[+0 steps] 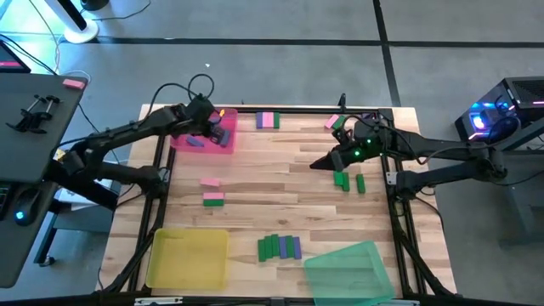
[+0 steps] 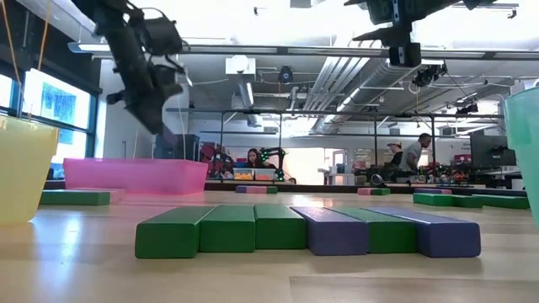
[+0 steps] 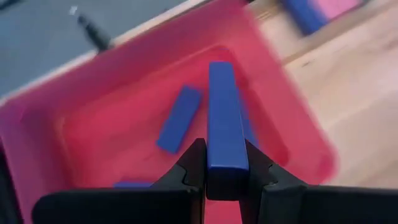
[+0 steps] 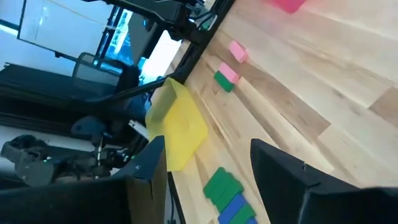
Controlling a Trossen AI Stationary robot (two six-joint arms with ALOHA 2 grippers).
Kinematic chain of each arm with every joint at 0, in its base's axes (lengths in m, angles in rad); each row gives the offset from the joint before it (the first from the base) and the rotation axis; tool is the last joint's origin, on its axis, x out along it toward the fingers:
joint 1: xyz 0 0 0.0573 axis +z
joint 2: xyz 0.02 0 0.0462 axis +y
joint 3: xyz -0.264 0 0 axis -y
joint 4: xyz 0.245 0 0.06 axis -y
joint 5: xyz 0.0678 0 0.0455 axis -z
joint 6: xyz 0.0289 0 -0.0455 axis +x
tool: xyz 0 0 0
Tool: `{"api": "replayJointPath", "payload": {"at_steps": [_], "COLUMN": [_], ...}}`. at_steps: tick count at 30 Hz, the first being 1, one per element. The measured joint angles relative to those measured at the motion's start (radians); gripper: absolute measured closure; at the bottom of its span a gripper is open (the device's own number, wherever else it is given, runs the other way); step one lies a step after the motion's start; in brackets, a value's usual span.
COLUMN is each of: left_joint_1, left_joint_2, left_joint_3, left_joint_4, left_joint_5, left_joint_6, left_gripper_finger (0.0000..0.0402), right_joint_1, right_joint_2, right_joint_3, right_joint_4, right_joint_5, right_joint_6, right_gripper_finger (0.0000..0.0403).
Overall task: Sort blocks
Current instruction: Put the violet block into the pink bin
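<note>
High view: left gripper [image 1: 206, 129] over pink tray [image 1: 223, 143]; right gripper [image 1: 342, 157] above two green blocks [image 1: 349, 181], nothing held.

Low view: row of green and purple blocks [image 2: 307, 229] nearest; tray contents hidden behind its wall.

Left wrist view: fingers clamped on blue block [image 3: 225, 118]; best released low, clear of loose block [image 3: 179, 118].

Right wrist view: fingers apart, empty; table below cut off.

Wooden table [image 1: 280, 170], three trays [image 1: 188, 257], scattered blocks [image 1: 280, 247]
</note>
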Motion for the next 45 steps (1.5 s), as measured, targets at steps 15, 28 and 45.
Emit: {"api": "replayJointPath", "payload": {"at_steps": [15,28,45], "left_joint_1": [0.044,-0.112,-0.085], "left_joint_2": [0.077,0.553,1.154], "left_joint_3": [0.055,0.676,1.219], "left_joint_4": [-0.013,-0.119,-0.581], "left_joint_5": [0.088,0.240,0.113], "left_joint_6": [-0.104,0.092,0.380], "left_gripper_finger": [0.0218,0.0262,0.0399], "right_joint_1": [0.001,0.000,0.000], "right_joint_2": [0.000,0.000,0.000], "right_joint_3": [0.000,0.000,0.000], "right_joint_4": [-0.027,-0.003,-0.003], "right_joint_5": [-0.013,-0.009,0.109], "right_joint_6": [0.000,0.025,0.072], "right_gripper_finger": [0.0233,0.0233,0.0233]}}
